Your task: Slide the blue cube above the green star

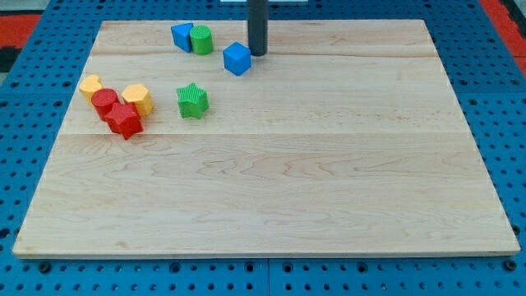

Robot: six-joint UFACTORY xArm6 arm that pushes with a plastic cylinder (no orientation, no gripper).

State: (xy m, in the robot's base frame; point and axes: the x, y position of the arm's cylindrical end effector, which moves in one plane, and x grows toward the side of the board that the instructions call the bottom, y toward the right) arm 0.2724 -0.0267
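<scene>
No jaws on this rig: my tip [258,54] grips nothing, just beside the blue cube [237,58] at its upper right. The cube sits up-right of the green star [192,100]; I'd nudge it leftward next. On the counter [329,164]: two blue, two green, two red, two yellow blocks.

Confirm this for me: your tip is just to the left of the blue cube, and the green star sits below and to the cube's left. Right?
Not quite. The camera view shows my tip just to the right of the blue cube, close against its upper right side, not to its left. The rest holds: the green star sits below and to the cube's left.
</scene>
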